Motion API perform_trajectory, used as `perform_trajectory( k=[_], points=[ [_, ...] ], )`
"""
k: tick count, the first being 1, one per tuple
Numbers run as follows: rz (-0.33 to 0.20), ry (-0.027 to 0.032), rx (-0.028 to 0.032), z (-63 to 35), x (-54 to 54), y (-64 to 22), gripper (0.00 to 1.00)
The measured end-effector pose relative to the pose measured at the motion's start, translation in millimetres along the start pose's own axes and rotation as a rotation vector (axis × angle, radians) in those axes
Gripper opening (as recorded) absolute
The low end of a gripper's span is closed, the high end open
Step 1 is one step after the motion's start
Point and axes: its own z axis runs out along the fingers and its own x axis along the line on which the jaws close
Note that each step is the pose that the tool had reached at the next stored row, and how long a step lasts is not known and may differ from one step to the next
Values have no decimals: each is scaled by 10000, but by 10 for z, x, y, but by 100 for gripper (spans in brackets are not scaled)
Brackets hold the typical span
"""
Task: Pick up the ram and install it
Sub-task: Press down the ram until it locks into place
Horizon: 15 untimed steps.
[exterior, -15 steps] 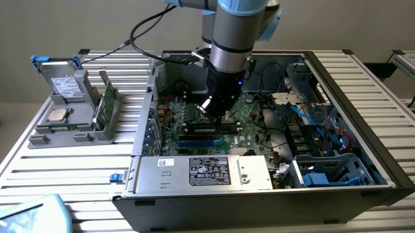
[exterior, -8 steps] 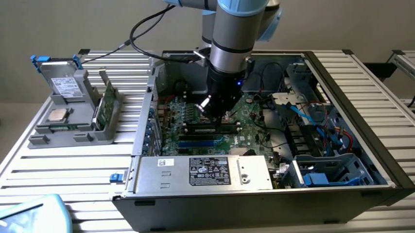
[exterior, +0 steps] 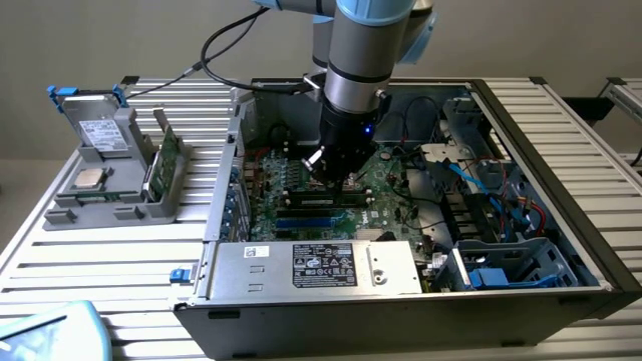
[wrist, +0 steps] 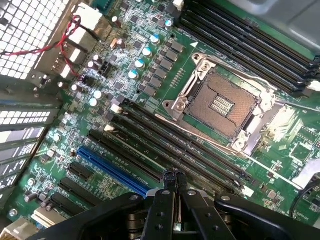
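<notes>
Arm's gripper (exterior: 336,179) is down inside the open computer case (exterior: 561,248), right over the motherboard (exterior: 386,184); grey holder (exterior: 110,188) sits on the exterior view's left, silver CPU chip (exterior: 90,178) resting there.

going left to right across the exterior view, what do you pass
grey parts holder with a silver CPU chip → green circuit card standing in it → gripper shut over the motherboard → blue drive cage → case's black side wall
</notes>
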Motion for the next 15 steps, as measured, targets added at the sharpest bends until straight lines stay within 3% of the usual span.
perform_trajectory(
  k=[15],
  points=[
    [1784, -71, -59, 0, 0, 0, 11]
  ],
)
